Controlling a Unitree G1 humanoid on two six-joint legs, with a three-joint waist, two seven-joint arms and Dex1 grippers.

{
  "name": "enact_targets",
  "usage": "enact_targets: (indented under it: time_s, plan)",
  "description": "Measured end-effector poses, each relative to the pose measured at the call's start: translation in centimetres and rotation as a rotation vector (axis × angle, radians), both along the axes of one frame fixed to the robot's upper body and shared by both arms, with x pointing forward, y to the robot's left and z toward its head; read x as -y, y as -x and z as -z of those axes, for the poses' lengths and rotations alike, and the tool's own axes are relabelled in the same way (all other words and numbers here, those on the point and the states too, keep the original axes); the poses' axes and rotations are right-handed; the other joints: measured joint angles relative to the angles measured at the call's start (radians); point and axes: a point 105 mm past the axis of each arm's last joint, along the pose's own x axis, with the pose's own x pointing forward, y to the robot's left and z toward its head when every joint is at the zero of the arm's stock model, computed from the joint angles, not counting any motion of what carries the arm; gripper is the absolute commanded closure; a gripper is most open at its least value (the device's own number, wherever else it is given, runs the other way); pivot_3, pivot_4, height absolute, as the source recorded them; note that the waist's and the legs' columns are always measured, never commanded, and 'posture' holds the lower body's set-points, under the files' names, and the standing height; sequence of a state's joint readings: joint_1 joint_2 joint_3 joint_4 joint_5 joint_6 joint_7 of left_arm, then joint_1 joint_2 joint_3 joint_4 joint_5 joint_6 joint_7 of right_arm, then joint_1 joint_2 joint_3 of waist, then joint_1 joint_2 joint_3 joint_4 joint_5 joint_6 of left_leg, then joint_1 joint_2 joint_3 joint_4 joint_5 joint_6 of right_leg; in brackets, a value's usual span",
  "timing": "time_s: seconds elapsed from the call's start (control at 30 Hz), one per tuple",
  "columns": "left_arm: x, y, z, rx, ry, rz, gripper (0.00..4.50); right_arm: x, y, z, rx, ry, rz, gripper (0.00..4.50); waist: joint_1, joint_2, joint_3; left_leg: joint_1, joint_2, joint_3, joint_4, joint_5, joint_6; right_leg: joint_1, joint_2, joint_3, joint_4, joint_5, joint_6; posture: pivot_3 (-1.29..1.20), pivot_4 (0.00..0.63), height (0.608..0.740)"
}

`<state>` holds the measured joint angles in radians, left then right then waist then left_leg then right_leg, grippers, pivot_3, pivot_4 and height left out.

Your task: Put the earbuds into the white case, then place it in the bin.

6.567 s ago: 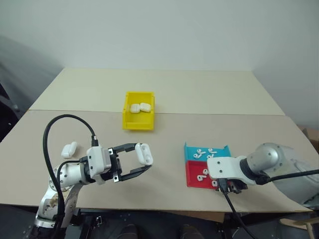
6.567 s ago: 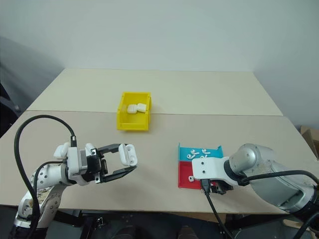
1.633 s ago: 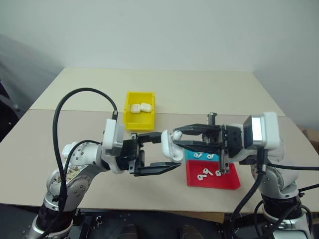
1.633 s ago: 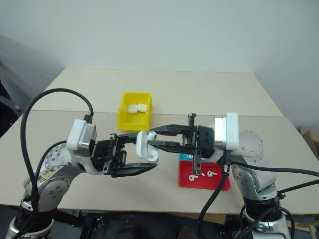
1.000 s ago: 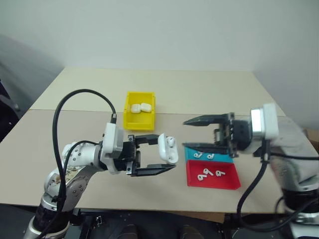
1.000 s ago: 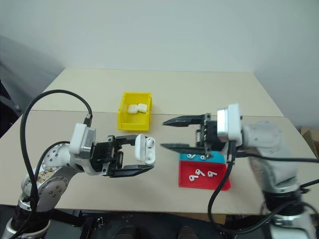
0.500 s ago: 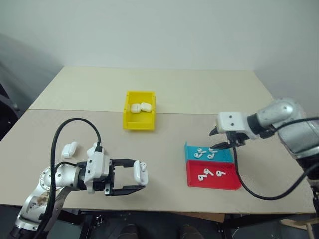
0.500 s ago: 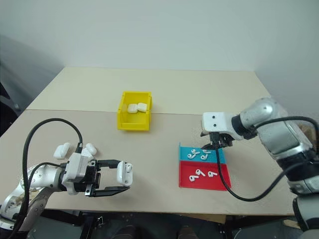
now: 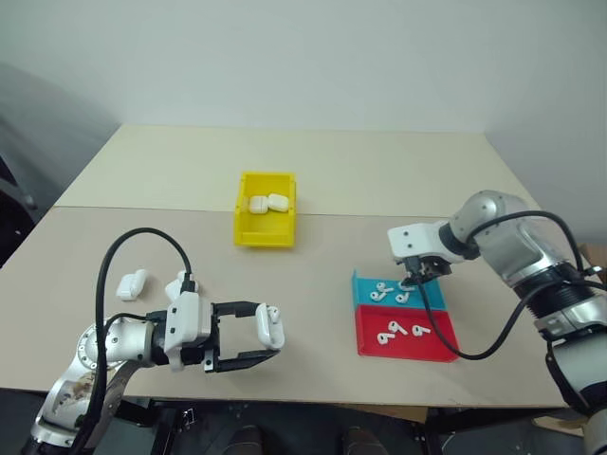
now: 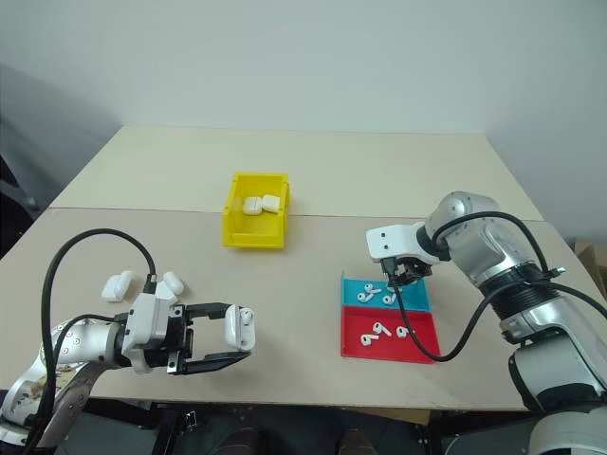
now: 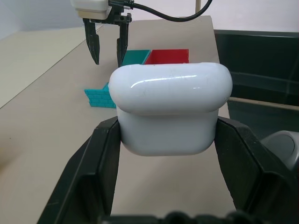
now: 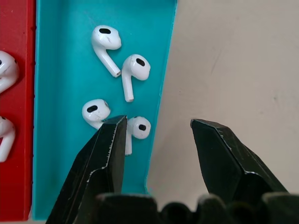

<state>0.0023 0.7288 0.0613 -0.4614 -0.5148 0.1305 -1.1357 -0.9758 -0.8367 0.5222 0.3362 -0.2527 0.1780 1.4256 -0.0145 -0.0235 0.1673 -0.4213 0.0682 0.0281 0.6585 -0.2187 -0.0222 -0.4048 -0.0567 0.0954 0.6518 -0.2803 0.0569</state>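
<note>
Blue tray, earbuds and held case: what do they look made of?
Blue tray: matte plastic, apparently; flat even colour. Earbuds: glossy white plastic, likely; bright highlights. White case in the left gripper: smooth glossy plastic by its sheen.

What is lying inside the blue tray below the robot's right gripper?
Four white earbuds lie loose on the floor of the blue tray. The right gripper, open above its edge, has one finger covering part of one earbud.
</note>
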Motion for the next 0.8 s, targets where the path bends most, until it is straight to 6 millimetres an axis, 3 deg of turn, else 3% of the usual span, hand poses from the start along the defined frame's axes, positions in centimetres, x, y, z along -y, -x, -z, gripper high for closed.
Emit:
enact_targets:
  time_s: [0.8]
  plan:
    - [0.6,-0.2,-0.3,0.018,0.011,0.008,1.74,0.8,-0.4,2.0,-0.02,0.059,0.052,1.84,-0.002,0.0,0.0,0.001,0.0,0.0,0.001,0.0,0.0,0.0,0.0,0.0,0.003,0.0,0.0,0.0,0.15,0.74]
